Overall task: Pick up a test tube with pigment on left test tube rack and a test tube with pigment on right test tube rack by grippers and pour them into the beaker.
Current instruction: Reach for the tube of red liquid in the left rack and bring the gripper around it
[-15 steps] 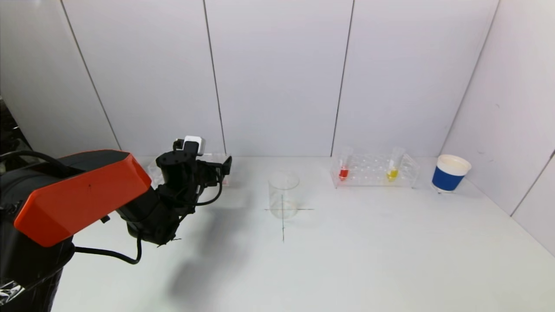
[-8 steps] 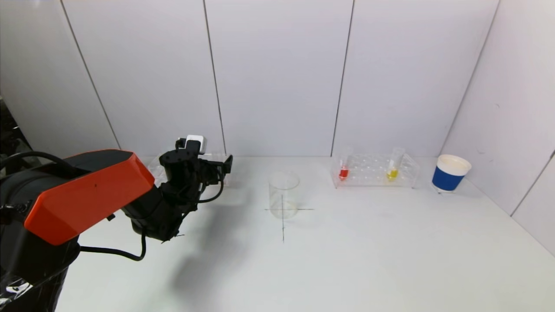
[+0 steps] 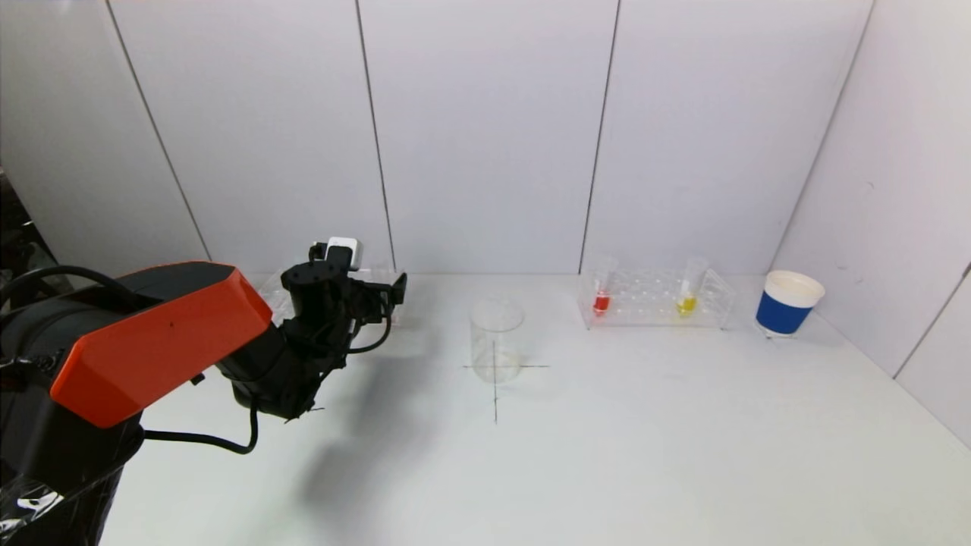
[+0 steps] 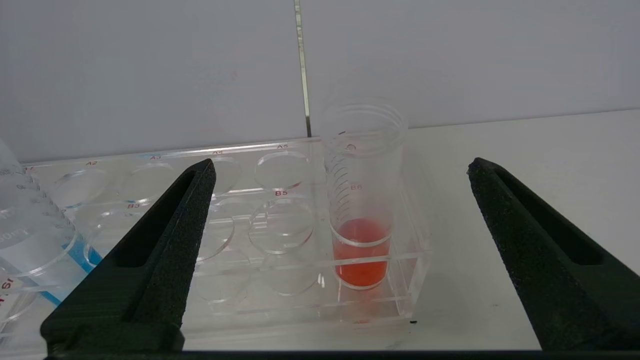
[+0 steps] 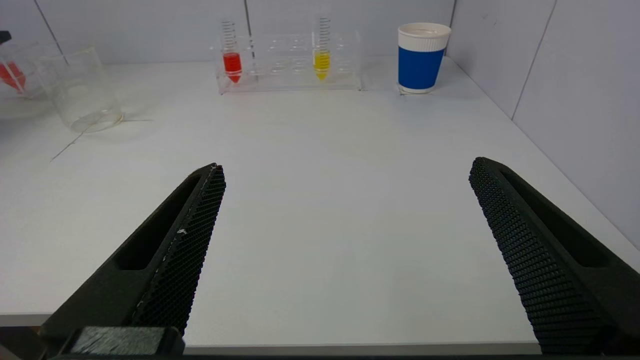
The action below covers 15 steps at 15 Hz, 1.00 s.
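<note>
The red-pigment tube (image 4: 361, 200) is seen upright in the left rack (image 4: 280, 235), straight ahead between the spread fingers of the released left hand (image 4: 340, 210); nothing is grasped.

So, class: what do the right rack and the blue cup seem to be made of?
Right rack: likely clear glossy acrylic, since the tubes show through its walls.
Blue cup: probably paper, with a matte blue sleeve and a ridged white rim; it could be plastic.
</note>
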### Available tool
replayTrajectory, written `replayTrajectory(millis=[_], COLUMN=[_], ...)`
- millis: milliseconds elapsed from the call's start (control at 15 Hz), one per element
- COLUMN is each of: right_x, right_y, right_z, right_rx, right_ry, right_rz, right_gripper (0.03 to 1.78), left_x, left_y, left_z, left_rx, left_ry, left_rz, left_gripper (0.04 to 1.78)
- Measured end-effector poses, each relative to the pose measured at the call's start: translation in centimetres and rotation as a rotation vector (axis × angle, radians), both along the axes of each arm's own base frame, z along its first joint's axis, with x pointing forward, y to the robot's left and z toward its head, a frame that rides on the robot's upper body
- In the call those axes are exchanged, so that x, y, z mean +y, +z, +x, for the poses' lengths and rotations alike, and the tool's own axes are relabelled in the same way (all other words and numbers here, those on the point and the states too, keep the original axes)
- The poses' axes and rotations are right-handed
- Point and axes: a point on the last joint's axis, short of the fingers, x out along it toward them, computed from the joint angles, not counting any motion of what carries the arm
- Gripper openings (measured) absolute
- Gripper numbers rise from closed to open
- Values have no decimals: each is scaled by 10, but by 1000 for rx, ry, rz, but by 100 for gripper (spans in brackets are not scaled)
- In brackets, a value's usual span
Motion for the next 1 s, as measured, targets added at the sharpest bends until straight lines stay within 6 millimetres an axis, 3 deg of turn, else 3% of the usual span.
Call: replayTrajectory(millis=[1000], right_x=[0], right_y=[0], right_z=[0], right_rx=[0], right_ry=[0], right_rz=[0], right_gripper=[177], left_x=[-4], left_y=[-4], left_z=[13], left_rx=[9], left_ry=[-2], left_rz=[11], left_gripper=[176])
